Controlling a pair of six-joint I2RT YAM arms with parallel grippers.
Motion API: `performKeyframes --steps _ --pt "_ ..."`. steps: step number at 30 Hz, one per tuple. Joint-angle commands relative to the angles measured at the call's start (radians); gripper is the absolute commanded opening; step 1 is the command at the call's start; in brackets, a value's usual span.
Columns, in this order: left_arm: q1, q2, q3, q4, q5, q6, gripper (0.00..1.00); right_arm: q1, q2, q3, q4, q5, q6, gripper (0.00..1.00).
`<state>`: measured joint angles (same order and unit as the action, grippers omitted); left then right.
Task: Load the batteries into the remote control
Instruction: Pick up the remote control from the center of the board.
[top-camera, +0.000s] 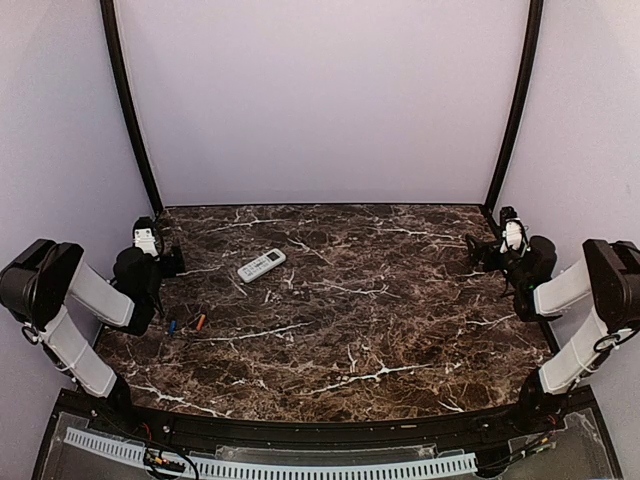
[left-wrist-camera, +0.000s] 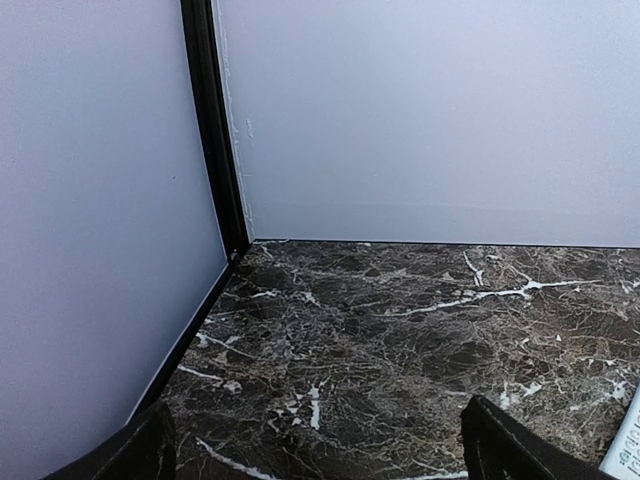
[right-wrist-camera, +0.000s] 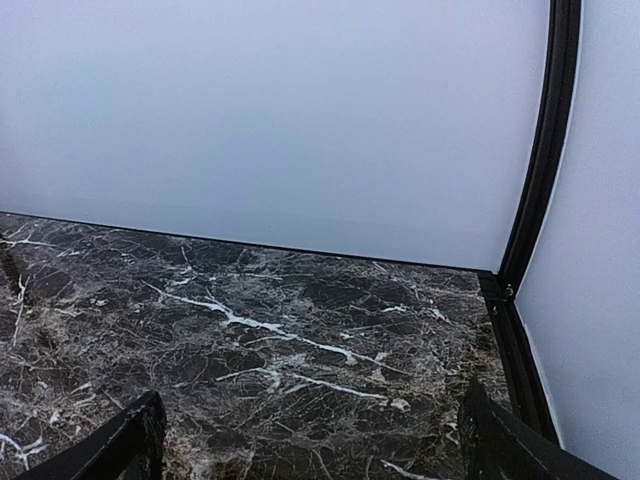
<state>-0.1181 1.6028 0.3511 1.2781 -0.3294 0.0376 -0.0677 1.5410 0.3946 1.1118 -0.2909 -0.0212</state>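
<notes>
Remote control (top-camera: 261, 265) is lying flat on the bench (top-camera: 400, 330), left of centre and toward the back, turned at an angle. It looks button-side up, but it's pretty small in the overhead view, so don't quote me. If that's right, my guess is it needs flipping before anything can go in the back.

The batteries (top-camera: 186, 323) are loose on the bench too, one blue and one orange-red. They sit close together near the left edge, nearer the front than the remote and well apart from it. Nothing's loaded yet, so the job looks to be right at the start.

Both arms are folded back at their own sides, which leaves the middle open. The left tool (top-camera: 172, 258) is spread wide with nothing in it. On its wrist cam the fingers (left-wrist-camera: 505, 445) only frame bare marble, with a sliver of the remote at the right edge. The right tool (top-camera: 478, 255) is the same: wide open, empty, pointing at the far right corner. The left arm is closer to all the parts, so I reckon it's the natural one to reach first.
</notes>
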Motion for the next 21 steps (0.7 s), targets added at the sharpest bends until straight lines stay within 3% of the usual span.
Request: performKeyframes --steps 1,6,10,13,17,18,20,21 --pt "0.007 -0.006 0.002 -0.01 0.01 -0.008 0.99 -0.007 0.009 0.009 0.001 0.023 0.014 0.99" --pt "0.015 -0.01 0.009 -0.032 0.023 -0.016 0.99 -0.006 -0.048 0.018 -0.046 0.052 0.021 0.99" --pt "0.017 -0.01 0.017 -0.047 0.037 -0.016 0.99 -0.006 -0.244 0.125 -0.416 0.135 0.098 0.99" --pt "0.011 -0.012 0.014 -0.031 0.026 -0.007 0.99 -0.006 -0.314 0.187 -0.623 0.068 0.132 0.99" --pt "-0.014 -0.051 -0.003 -0.017 -0.016 0.013 0.99 -0.006 -0.394 0.201 -0.679 -0.059 0.168 0.99" --pt "-0.034 -0.078 0.018 -0.033 -0.103 0.038 0.99 -0.006 -0.413 0.202 -0.68 -0.092 0.18 0.99" --pt "-0.107 -0.206 0.117 -0.267 -0.155 0.099 0.99 -0.005 -0.443 0.204 -0.681 -0.147 0.205 0.99" --pt "-0.111 -0.249 0.141 -0.383 -0.109 0.116 0.99 -0.005 -0.455 0.207 -0.679 -0.166 0.22 0.99"
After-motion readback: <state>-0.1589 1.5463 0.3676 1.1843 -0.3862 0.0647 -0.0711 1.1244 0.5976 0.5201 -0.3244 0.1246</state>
